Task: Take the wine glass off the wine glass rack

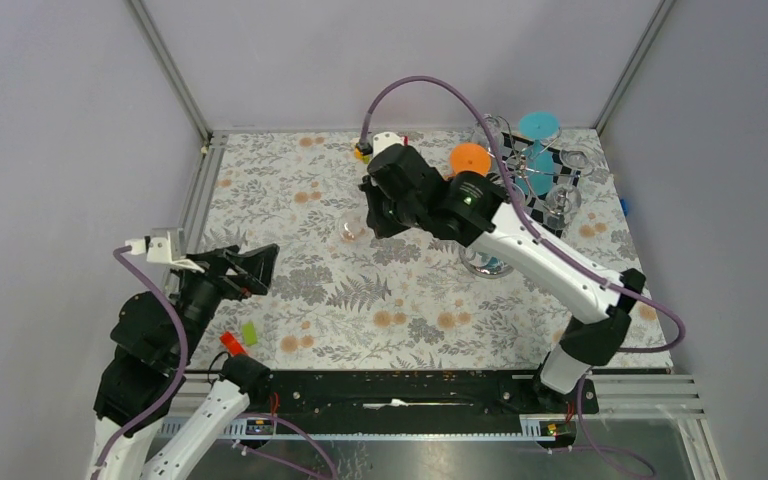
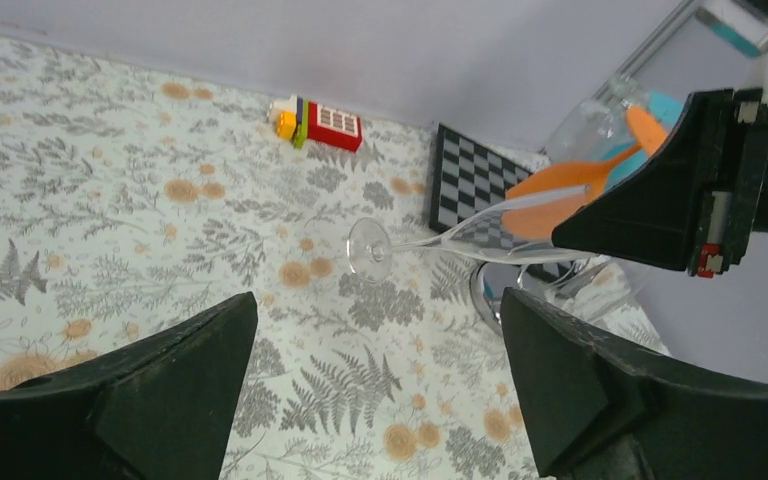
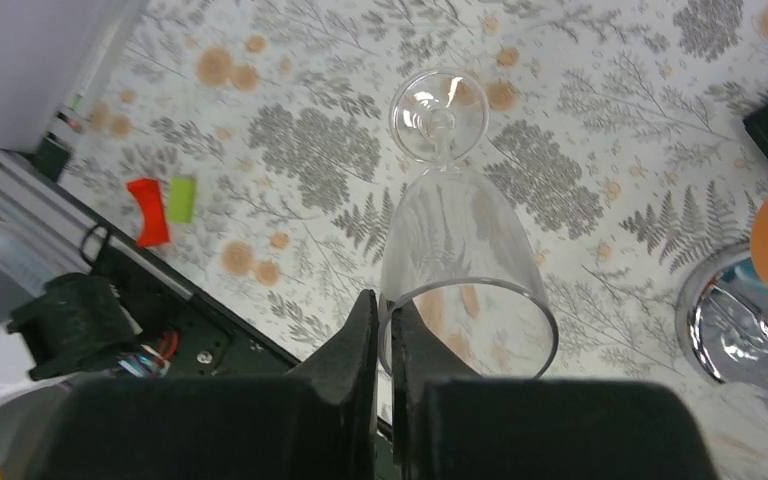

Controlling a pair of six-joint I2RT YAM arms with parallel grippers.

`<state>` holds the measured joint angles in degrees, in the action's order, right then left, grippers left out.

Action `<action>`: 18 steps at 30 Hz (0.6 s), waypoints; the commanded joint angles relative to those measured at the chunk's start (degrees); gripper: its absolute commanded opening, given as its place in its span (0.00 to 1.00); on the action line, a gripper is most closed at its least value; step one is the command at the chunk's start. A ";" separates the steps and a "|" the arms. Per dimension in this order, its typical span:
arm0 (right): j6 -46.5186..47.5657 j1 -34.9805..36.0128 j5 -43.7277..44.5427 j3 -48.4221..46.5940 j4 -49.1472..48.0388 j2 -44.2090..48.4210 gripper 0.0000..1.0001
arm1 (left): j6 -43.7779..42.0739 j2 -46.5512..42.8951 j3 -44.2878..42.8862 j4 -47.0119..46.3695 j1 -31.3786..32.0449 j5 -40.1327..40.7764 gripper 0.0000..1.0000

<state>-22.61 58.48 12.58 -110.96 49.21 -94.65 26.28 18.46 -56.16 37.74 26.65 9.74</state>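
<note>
My right gripper (image 3: 388, 308) is pinching the rim of the wine glass (image 3: 460, 250), held tilted over the table (image 1: 290, 200) at mid-frame, clear of the rack (image 1: 486, 267) at upper right. Removal looks done. Next I'd set it down gently and release. The left gripper (image 1: 250, 268) is spread wide at lower left.

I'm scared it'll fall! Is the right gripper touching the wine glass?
Touching. Right wrist view shows the right gripper shut on the wine glass, rim pinched between both fingers.

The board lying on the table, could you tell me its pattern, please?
Black-and-white checks on the board; clearest in the left wrist view.
</note>
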 commanded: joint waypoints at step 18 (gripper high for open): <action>5.98 -1.21 8.64 -26.18 24.64 -27.53 0.00 | -2.79 -4.88 7.16 5.01 -0.03 -6.37 0.99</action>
<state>-17.78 58.43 17.98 -132.77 71.64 -121.01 23.75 14.24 -49.98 43.79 26.65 5.96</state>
